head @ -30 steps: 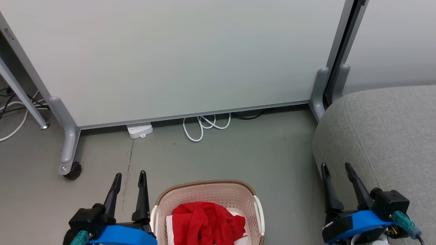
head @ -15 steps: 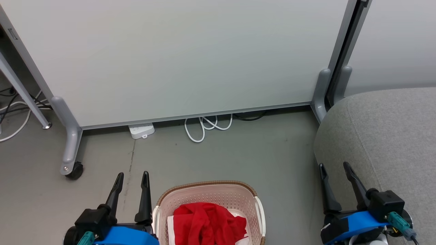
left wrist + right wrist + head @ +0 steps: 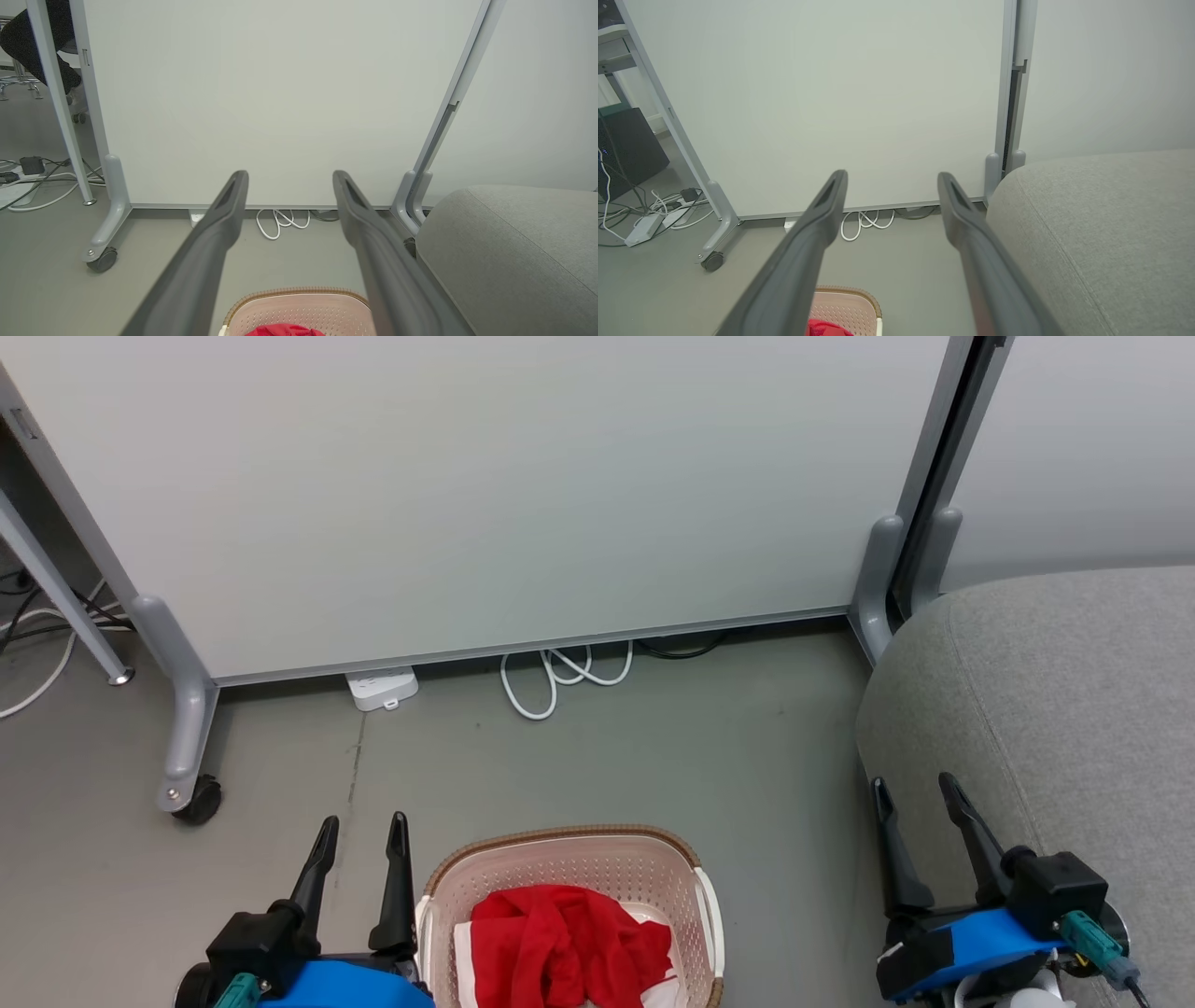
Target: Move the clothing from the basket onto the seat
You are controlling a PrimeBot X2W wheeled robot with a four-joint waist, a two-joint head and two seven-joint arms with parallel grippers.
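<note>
Red clothing (image 3: 560, 945) with white fabric under it lies bunched in the cream-pink basket (image 3: 569, 847), which stands on the floor at the bottom middle of the head view. The grey seat (image 3: 1055, 709) fills the right side. My left gripper (image 3: 362, 825) is open just left of the basket, holding nothing. My right gripper (image 3: 915, 786) is open over the seat's front left edge, also holding nothing. In the left wrist view, the basket (image 3: 299, 305) and a sliver of the clothing (image 3: 285, 331) lie below the fingers. In the right wrist view, the basket (image 3: 847, 305) is low at left and the seat (image 3: 1101, 219) at right.
A pale partition panel (image 3: 485, 495) on grey wheeled feet (image 3: 191, 793) stands behind the basket. A white power strip (image 3: 381, 689) and a looped white cable (image 3: 560, 677) lie at its base. More cables (image 3: 37, 635) trail at far left. Grey floor (image 3: 607, 765) separates the basket from the panel.
The head camera has shifted slightly, so the whole picture has wobbled. Both grippers stay open in about the same places. The clothing has not moved.
</note>
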